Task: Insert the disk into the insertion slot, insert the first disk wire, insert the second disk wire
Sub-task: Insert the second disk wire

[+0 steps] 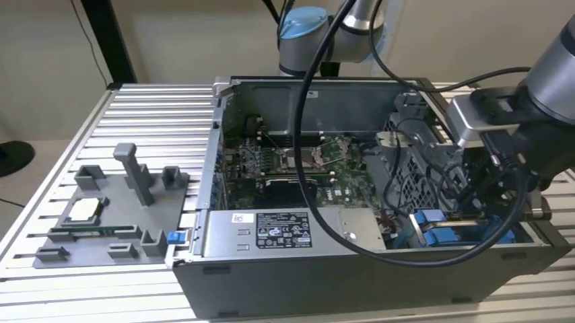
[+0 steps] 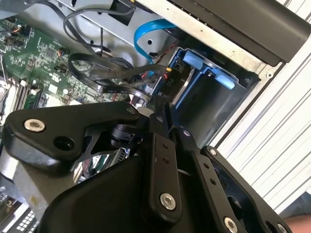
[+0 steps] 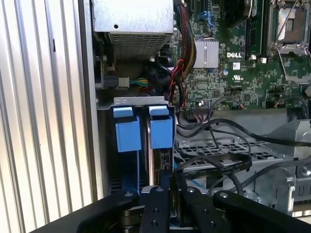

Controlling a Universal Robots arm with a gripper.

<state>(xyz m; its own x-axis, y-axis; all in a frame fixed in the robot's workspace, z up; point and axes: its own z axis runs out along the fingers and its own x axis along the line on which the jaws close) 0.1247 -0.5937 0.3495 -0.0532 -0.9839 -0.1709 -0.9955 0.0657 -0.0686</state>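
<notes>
The disk (image 3: 161, 133) stands on edge in the insertion slot (image 3: 141, 100), its bright blue carrier face level with a second blue carrier (image 3: 129, 135) just beside it. Only its end shows; the silver body and label are hidden down in the bay. A dark strip runs along its edge, too dim to tell whether a plug sits there. In the second wrist view the disk (image 2: 171, 77) shows as a dark edge beside two blue tabs, with the rest behind the bay's grey wall (image 2: 214, 111).

The gripper (image 3: 170, 196) hangs directly over that edge. Its fingers (image 2: 156, 127) are drawn together, tips almost meeting, in both wrist views. Whether something thin is pinched between them is hidden by the fingers themselves.

A flat black cable (image 3: 218, 167) loops just beside the gripper, its ends lost under other wires. A light blue cable (image 2: 146, 31) curves above the bay, cut off behind metal.

In the exterior view the slot (image 1: 437, 235) lies at the computer case's (image 1: 359, 276) corner on that view's right, largely covered by the arm's wrist (image 1: 539, 134) and hanging cables. The motherboard (image 1: 297, 168) fills the case floor, and the labelled power supply (image 1: 279, 232) lies along the near wall. The case stands on a ribbed table (image 1: 153, 114), with a grey fixture tray (image 1: 117, 215) close beside it on the exterior view's left.
</notes>
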